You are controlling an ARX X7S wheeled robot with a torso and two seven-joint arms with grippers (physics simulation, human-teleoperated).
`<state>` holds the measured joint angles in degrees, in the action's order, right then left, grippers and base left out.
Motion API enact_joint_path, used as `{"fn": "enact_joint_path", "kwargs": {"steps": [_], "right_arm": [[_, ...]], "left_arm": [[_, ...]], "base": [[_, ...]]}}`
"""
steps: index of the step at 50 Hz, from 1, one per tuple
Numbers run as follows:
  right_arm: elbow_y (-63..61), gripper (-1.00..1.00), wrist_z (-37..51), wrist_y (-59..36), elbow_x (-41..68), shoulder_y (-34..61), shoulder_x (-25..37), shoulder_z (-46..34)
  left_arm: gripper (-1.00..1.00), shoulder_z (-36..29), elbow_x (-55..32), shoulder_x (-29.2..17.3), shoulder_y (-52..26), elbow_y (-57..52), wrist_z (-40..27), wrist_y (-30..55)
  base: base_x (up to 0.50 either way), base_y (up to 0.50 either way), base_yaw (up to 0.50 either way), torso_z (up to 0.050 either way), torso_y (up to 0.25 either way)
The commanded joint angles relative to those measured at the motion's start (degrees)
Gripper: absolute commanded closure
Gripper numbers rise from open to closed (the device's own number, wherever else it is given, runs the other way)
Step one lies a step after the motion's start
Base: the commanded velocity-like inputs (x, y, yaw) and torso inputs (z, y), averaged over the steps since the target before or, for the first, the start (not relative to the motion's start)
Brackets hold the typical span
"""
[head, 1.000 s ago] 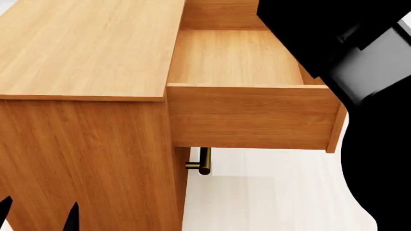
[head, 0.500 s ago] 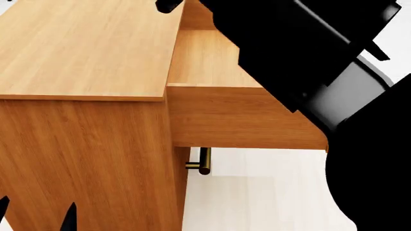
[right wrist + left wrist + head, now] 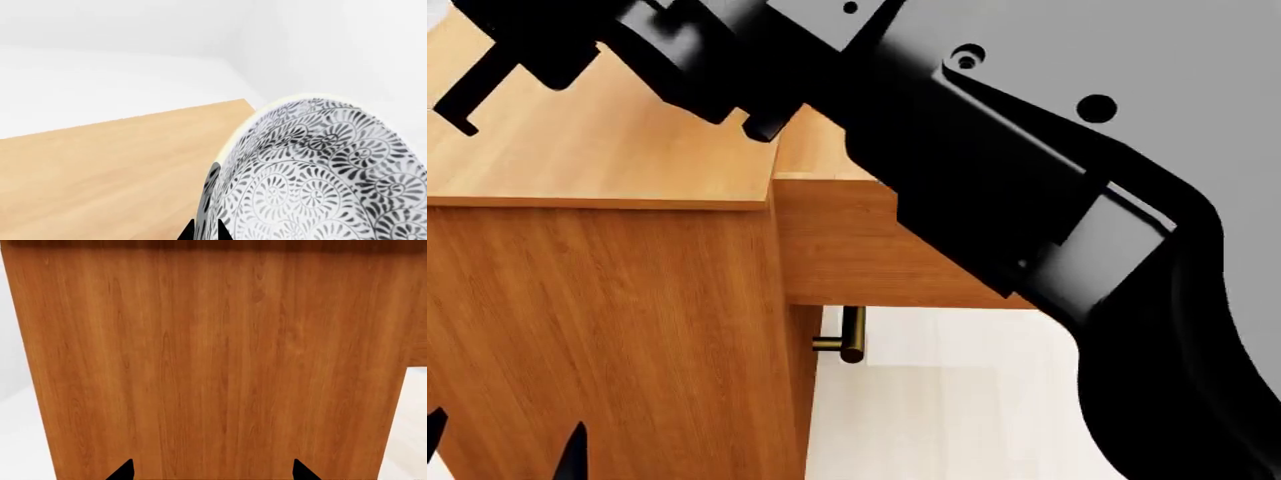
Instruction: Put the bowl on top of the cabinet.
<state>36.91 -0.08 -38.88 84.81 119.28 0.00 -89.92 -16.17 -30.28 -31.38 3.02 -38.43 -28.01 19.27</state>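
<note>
the bowl (image 3: 320, 175) fills the near side of the right wrist view, its dense grey floral pattern close to the lens, with a dark fingertip (image 3: 212, 200) of the right gripper (image 3: 207, 227) pressed against its rim, so that gripper is clenched on the bowl. beyond it lies the pale flat top of the cabinet (image 3: 113, 165); the bowl looks to be held above that top, not yet resting on it. in the head view the bowl itself is hidden behind the black right arm (image 3: 961, 170), which reaches across the open drawer (image 3: 841, 250) toward the cabinet top (image 3: 601, 150).

to do this step well, i would carry the bowl well inside the top's edges, level it so the base comes down flat, lower until it bears on the wood, and only then let go.

the left gripper (image 3: 210, 472) hangs low, facing the cabinet's side panel, its two tips spread and nothing between them.

compared with half a second earlier, the right arm has swung further over the top and now covers most of the drawer, while the left tips and the brass handle (image 3: 850, 335) sit where they were.
</note>
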Motion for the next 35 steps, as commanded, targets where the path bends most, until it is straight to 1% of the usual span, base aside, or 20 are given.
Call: {"fn": "enact_joint_path", "kwargs": {"steps": [1, 9, 23, 33, 35], "right_arm": [[-2.9, 1.00, 0.0, -0.5, -4.6, -3.6, 0.0, 0.4], [-4.5, 1.00, -0.4, -2.0, -8.2, -7.0, 0.0, 0.6], [-5.9, 1.00, -0.7, -3.1, -10.0, -6.4, 0.0, 0.7], [-6.0, 1.00, -1.3, -2.6, -9.4, -5.6, 0.0, 0.7], [-6.4, 1.00, -2.0, -2.7, -10.9, -5.5, 0.0, 0.7]], "left_arm": [[-1.00, 0.1, -0.5, -0.3, 0.1, -0.4, 0.0, 0.0], [-1.00, 0.6, -1.1, -0.6, 0.5, -0.7, 0.1, -0.4], [-1.00, 0.9, -1.7, -1.0, 0.7, -1.2, 0.1, -0.6], [-1.00, 0.9, -1.8, -1.1, 0.6, -0.9, 0.3, -0.8], [-1.00, 0.9, -1.9, -1.0, 0.6, -1.0, 0.2, -0.8]], "base": [[0.00, 0.00, 0.00, 0.000, 0.000], [0.00, 0.00, 0.00, 0.000, 0.000], [0.00, 0.00, 0.00, 0.000, 0.000], [0.00, 0.00, 0.00, 0.000, 0.000], [0.00, 0.00, 0.00, 0.000, 0.000]]}}
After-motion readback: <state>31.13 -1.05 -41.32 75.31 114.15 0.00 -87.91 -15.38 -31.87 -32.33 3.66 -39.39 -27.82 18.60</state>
